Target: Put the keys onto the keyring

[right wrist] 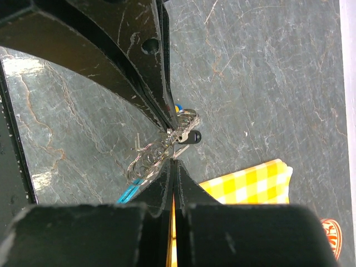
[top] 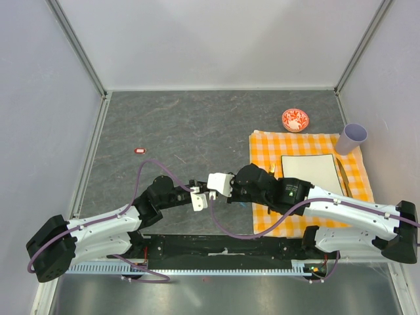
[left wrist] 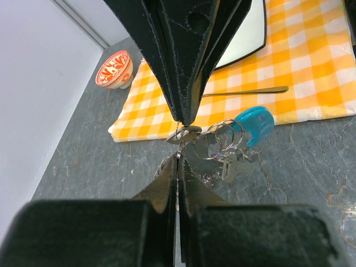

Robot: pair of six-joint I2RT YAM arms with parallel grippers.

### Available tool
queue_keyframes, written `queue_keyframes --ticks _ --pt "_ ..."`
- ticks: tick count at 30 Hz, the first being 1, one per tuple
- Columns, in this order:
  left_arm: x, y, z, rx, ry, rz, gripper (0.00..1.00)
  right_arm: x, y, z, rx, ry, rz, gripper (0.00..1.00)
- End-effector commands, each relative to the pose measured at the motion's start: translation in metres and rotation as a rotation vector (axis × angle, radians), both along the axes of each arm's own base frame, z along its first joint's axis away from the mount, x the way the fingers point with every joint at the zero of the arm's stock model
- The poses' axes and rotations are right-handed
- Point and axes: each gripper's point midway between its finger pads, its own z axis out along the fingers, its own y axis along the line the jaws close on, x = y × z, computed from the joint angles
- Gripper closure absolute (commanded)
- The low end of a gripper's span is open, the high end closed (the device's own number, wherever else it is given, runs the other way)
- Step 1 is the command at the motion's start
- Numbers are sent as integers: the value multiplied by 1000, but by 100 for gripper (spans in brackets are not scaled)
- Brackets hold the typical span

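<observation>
- Bottom middle of the overhead view: your left gripper [left wrist: 178, 160] is pinched tight with no gap between its fingers. It sits nose to nose with the right gripper [right wrist: 173, 161], which is pinched just as tight.
- The keyring [left wrist: 219, 139] is right at that meeting point, in the middle of both wrist views. Its wire loops fan out beside the tips and the cyan strap [left wrist: 256, 125] sticks out on the cloth side.
- Both tips look closed on the keyring's metal. Which loop each one has is too tangled to tell.
- The keys [left wrist: 233, 164] hang in the same bunch just under the loops. A black-headed key [right wrist: 192, 138] shows beside the tips in the right wrist view. Whether any key is already threaded, I can't say.
- For the threading, hold one grip as your anchor and make small moves with the other. Slide along the wire rather than pulling apart, because a hard tug would likely spring the bunch loose.
- For room, the bare grey table [top: 190, 131] above and left of the grippers is your safest place to swing.
- To the right, the edge of the checked cloth [top: 262, 147] lies close beside the bunch, so don't drag the strap across it.
- On the cloth, the fork [left wrist: 245, 90] lies just beyond that edge, then the white plate [top: 308, 167].
- Farther off at upper right, the bowl [top: 295, 119] and the cup [top: 353, 138] stand well apart from your work, with the walls behind them.
</observation>
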Motion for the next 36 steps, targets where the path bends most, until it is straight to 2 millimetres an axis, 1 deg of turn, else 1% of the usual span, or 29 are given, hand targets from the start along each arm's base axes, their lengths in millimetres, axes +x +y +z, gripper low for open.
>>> queue_keyframes --ticks 1,3,12,22,36 --pt "1 -4 30 -67 -76 -10 98 5 4 13 41 -26 -24 100" --pt "1 -4 32 -69 -79 -10 98 6 3 13 40 -28 -28 100" --pt "2 -5 30 -66 -74 -5 98 -3 8 15 61 -4 18 100" --pt "2 -5 30 -64 -74 -5 98 -2 8 15 59 -6 16 100" --pt "0 -5 33 -72 -80 -17 98 1 8 10 38 -8 3 100"
